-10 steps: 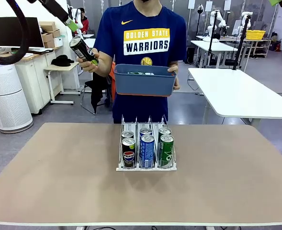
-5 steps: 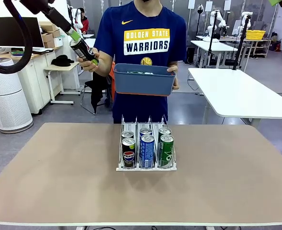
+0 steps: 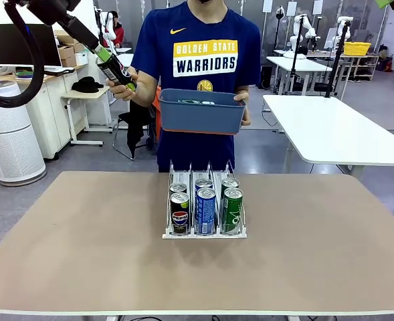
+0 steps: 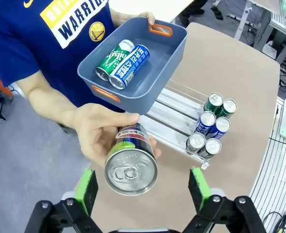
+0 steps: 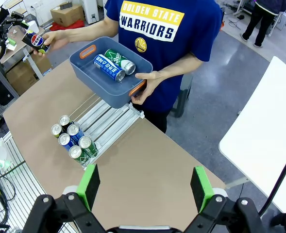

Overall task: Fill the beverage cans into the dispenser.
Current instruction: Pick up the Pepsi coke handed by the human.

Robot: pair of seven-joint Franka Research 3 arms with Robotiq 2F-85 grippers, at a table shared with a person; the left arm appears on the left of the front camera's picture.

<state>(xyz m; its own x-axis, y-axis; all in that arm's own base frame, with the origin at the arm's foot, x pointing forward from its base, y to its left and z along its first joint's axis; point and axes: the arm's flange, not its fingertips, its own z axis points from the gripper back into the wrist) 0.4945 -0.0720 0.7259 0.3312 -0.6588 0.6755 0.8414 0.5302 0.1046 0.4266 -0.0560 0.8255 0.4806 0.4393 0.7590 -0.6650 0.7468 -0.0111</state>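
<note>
Nine cans in all. One dispenser (image 5: 106, 120) with three lanes holds six: two Pepsi cans (image 3: 180, 214), two blue-and-white cans (image 3: 205, 210) and two green cans (image 3: 232, 210). Above and behind the dispenser, one blue bin (image 3: 203, 114) holds one green can (image 4: 114, 59) and one blue-and-white can (image 4: 129, 67). Up and left of the dispenser is one more Pepsi can (image 4: 131, 166).

dispenser (image 3: 191, 172) rear lanes free, bin (image 3: 202, 114) held beyond
</note>
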